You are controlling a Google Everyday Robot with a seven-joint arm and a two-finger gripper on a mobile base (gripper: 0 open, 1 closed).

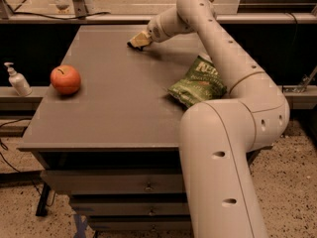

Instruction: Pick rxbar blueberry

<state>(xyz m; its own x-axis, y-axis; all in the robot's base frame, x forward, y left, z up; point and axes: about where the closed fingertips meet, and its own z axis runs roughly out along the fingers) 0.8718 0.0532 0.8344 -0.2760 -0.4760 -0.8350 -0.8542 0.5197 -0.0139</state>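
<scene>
My gripper (138, 40) is low over the far middle of the brown table (114, 113), its tan tip touching or almost touching the surface. The rxbar blueberry does not show plainly. Only a small dark sliver sits at the gripper's left tip, and I cannot tell what it is. My pale arm reaches from the lower right up and across the table's right side to the gripper.
A green crinkly chip bag (197, 82) lies on the right of the table, partly under my arm. A red apple (65, 79) sits near the left edge. A white pump bottle (16, 80) stands on a ledge to the left. Drawers are below the tabletop.
</scene>
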